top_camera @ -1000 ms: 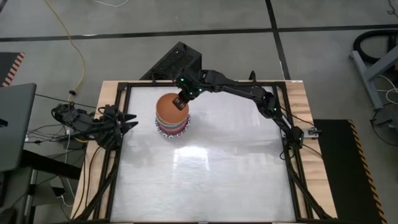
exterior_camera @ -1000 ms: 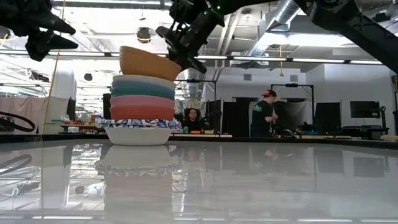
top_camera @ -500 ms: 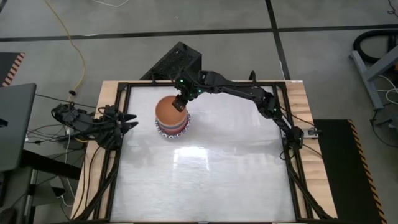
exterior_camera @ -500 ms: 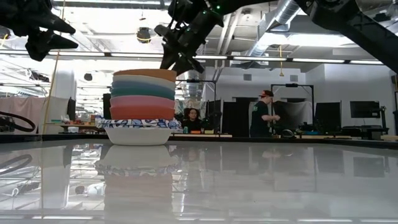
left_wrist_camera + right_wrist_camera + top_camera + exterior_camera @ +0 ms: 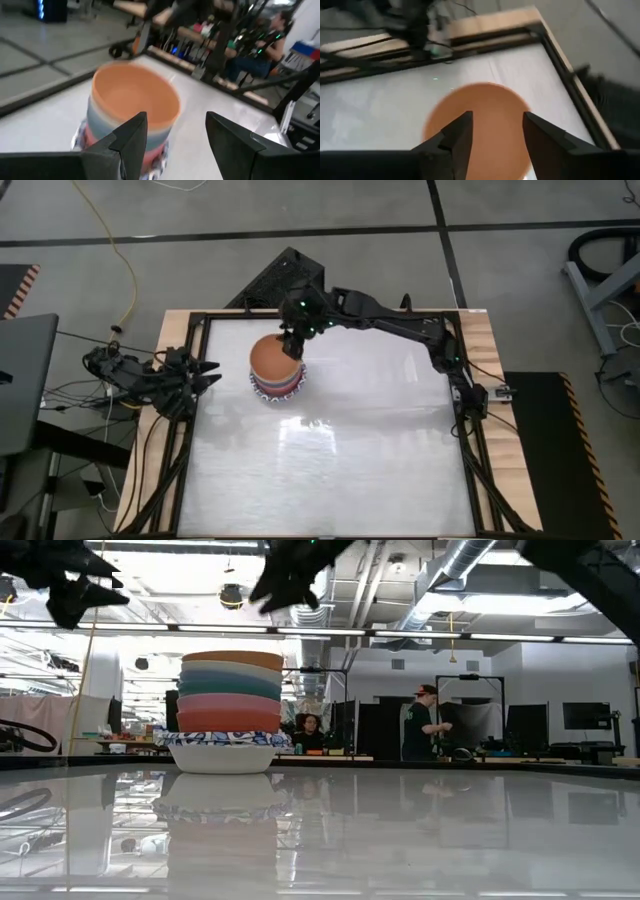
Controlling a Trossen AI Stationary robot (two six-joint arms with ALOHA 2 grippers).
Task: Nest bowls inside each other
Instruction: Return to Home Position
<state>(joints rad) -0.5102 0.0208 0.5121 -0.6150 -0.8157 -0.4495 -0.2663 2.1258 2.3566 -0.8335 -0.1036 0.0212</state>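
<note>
Lifted since a second ago, the right gripper (image 5: 292,343) hangs just above the orange bowl (image 5: 273,358), which it carried tilted then and which now sits level on top of the stack. In the right wrist view I see its fingers (image 5: 454,139) spread apart with nothing between them but the bowl's hollow below.

Only the low view lets me count the stack. Under the orange bowl come the cream bowl (image 5: 231,668), blue bowl (image 5: 230,677), dark green bowl (image 5: 230,690), pink bowl (image 5: 229,704) and red bowl (image 5: 228,721), all nested on a blue-and-white patterned dish (image 5: 222,739). The high view gives me the orange top and a ring of coloured rims.

The left gripper (image 5: 205,373) waits well apart from the stack at the edge of the table (image 5: 330,470), fingers (image 5: 131,136) spread and pointing at the stack.

Behind the stack, beyond the table, a seated person (image 5: 309,732) and a standing person (image 5: 418,725) show in the low view.
</note>
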